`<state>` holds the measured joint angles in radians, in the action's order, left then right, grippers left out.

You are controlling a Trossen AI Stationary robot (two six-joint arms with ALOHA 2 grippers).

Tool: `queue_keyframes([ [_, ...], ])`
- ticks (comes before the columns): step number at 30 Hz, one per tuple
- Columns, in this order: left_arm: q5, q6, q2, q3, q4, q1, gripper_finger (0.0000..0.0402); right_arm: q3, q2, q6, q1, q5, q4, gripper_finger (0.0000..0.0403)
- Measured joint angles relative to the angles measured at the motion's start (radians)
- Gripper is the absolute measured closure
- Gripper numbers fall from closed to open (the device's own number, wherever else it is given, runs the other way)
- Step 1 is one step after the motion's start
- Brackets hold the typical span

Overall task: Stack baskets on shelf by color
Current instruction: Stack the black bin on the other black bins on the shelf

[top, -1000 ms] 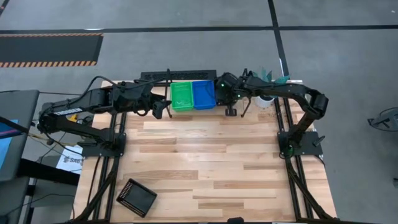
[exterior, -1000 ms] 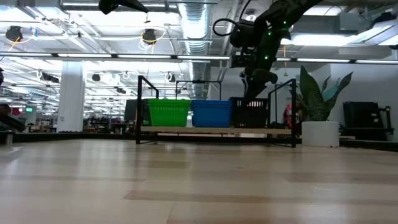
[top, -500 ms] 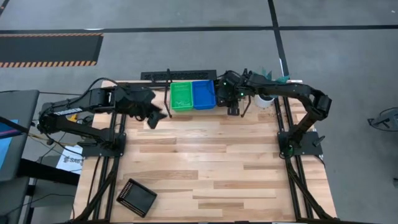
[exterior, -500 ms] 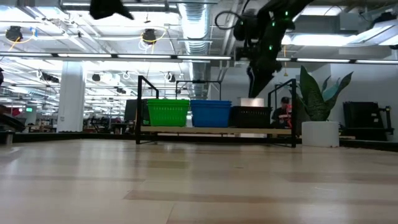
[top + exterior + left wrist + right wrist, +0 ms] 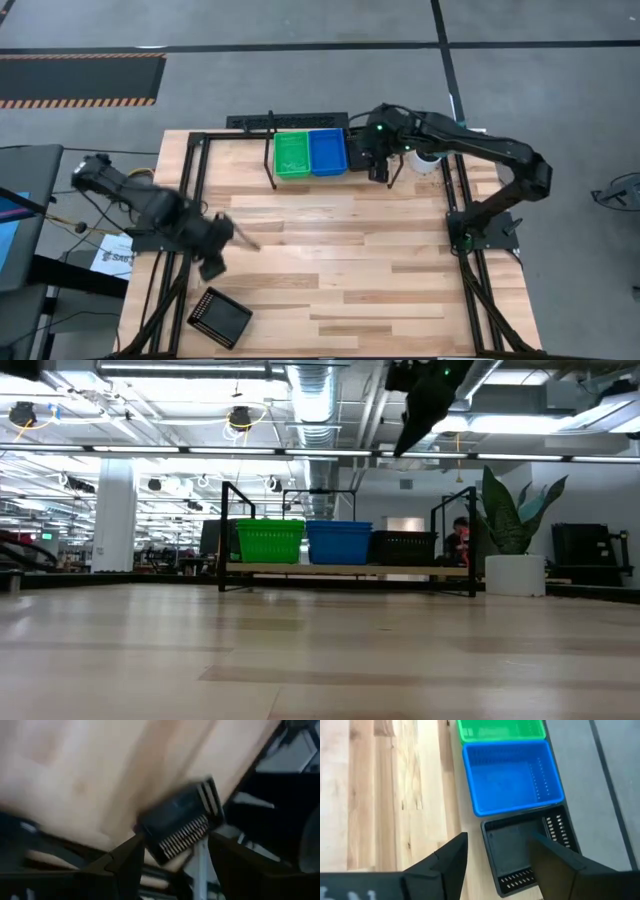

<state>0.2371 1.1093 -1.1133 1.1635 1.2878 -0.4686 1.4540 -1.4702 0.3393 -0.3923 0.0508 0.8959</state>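
Loose black basket [image 5: 220,318] near table [image 5: 340,270] corner: light, stiff, likely slick; grip one mesh wall. Left hand [image 5: 172,865] apart above it.

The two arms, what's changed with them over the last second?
The left gripper swung from the shelf toward the lone black mesh basket at the table's near corner. The right gripper, open, lifted off the black basket on the shelf. The green basket and blue basket stayed put.

The left gripper [image 5: 215,262] moved high over the near-left table, fingers spread, while the right gripper [image 5: 377,165] hovered open, far side.
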Motion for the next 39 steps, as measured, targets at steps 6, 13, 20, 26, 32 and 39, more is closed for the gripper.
queue_keyframes([
  [6,0.004,0.338,0.000,-0.186,-0.356,-0.288,0.0198,0.000,0.050,-0.006,0.018,0.000,0.001,0.0181],
  [13,-0.055,0.572,0.000,-0.459,-0.726,-0.425,0.0270,0.000,0.075,-0.018,0.019,0.001,0.024,0.0182],
  [20,-0.165,0.696,0.000,-0.634,-0.771,-0.369,0.0388,0.000,0.078,-0.021,0.019,0.001,0.036,0.0182],
  [26,-0.314,0.638,-0.028,-0.710,-0.853,-0.176,0.0391,0.000,0.078,-0.051,0.029,0.002,0.045,0.0182],
  [32,-0.578,0.300,-0.094,-0.690,-1.242,0.139,0.0400,0.000,0.077,-0.056,0.033,0.001,0.050,0.0182],
  [39,-0.221,-0.085,-0.186,-0.494,-1.578,0.448,0.0400,0.000,0.076,-0.097,0.059,-0.005,0.039,0.0182],
])
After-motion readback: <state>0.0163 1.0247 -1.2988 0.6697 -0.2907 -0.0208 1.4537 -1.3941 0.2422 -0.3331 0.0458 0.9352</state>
